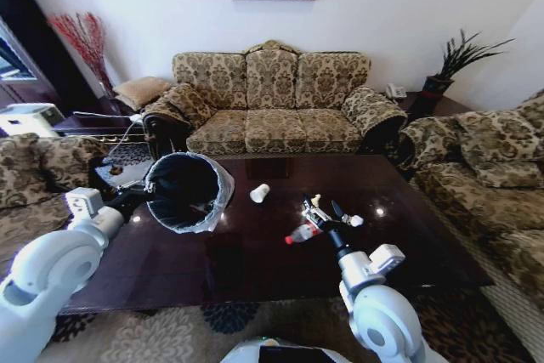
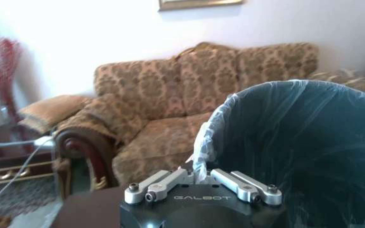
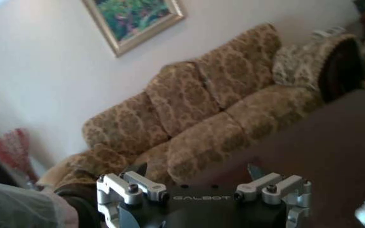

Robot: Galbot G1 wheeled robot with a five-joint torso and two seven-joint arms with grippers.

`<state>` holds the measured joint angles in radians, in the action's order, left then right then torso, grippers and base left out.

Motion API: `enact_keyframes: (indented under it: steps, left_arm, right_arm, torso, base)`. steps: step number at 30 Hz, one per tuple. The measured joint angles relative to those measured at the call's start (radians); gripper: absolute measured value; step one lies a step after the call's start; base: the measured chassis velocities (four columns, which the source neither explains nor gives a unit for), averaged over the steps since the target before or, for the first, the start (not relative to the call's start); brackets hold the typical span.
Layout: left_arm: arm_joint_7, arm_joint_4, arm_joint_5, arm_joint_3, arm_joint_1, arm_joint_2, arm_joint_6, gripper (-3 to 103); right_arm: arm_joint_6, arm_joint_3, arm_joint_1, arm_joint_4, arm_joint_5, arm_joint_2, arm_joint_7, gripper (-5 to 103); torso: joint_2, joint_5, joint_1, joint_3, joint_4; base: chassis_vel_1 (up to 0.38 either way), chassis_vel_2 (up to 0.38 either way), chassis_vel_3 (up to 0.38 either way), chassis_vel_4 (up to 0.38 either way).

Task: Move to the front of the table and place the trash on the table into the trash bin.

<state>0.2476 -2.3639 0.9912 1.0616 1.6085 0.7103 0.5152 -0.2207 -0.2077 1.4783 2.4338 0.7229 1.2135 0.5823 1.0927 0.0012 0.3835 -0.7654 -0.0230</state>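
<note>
The left gripper [image 1: 140, 197] clamps the trash bin's [image 1: 189, 190] lined rim, holding it tilted above the table [image 1: 255, 252]. The right gripper [image 1: 325, 212] (fingers spread) hovers over the bottle [image 1: 299, 234]; a paper cup [image 1: 259, 193] lies between the bin and the bottle.

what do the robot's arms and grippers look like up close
Both arms are rounded glossy white shells ending in black wrists. The left gripper and the right gripper have silver metal linkage fingers with visible bolts on a black body lettered GALBOT in pale print.
</note>
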Motion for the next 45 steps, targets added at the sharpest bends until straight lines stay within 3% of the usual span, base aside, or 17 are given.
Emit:
enact_keyframes:
  steps: [5, 8, 12, 14, 25, 40, 45]
  left_arm:
    - [-0.007, -0.037, 0.001, -0.014, 0.003, -0.003, 0.007, 1]
    - [-0.008, -0.039, -0.005, -0.022, 0.009, -0.004, 0.008, 1]
    - [-0.016, -0.042, -0.011, -0.028, 0.016, -0.001, 0.008, 1]
    - [-0.027, -0.044, -0.023, -0.039, 0.023, 0.005, 0.008, 1]
    - [-0.032, -0.044, -0.028, -0.051, 0.025, 0.008, 0.006, 1]
    - [-0.033, -0.037, -0.026, -0.056, 0.024, 0.003, 0.003, 1]
    - [-0.033, -0.033, -0.026, -0.056, 0.027, 0.002, 0.003, 1]
  right_arm:
    - [-0.008, 0.011, 0.005, -0.018, 0.070, 0.001, 0.091, 100]
    - [-0.009, 0.026, -0.030, -0.067, 0.184, 0.012, 0.208, 100]
    - [-0.009, 0.027, -0.055, -0.114, 0.254, 0.013, 0.259, 100]
    - [-0.010, 0.023, -0.106, -0.211, 0.345, -0.004, 0.289, 100]
    - [-0.031, 0.025, -0.231, -0.384, 0.476, -0.013, 0.302, 100]
    - [-0.033, 0.056, -0.409, -0.587, 0.575, 0.105, 0.301, 101]
    - [-0.026, 0.049, -0.425, -0.651, 0.576, 0.153, 0.302, 94]
  torso:
    - [0.000, -0.0027, 0.000, 0.000, -0.0001]
    - [0.000, -0.0018, 0.000, 0.000, -0.0011]
    - [0.000, -0.0019, 0.000, 0.000, -0.0001]
    - [0.000, -0.0003, 0.000, 0.000, 0.0002]
    - [0.000, -0.0016, 0.000, 0.000, -0.0004]
    - [0.000, -0.0012, 0.000, 0.000, -0.0002]
    - [0.000, -0.0014, 0.000, 0.000, -0.0002]
  base:
    - [0.033, 0.010, -0.016, -0.022]
    - [0.088, 0.064, -0.028, -0.022]
    - [0.019, 0.017, -0.005, -0.006]
    - [0.000, 0.000, 0.000, 0.000]
    - [0.000, 0.000, 0.000, 0.000]
    - [0.000, 0.000, 0.000, 0.000]
    - [0.000, 0.000, 0.000, 0.000]
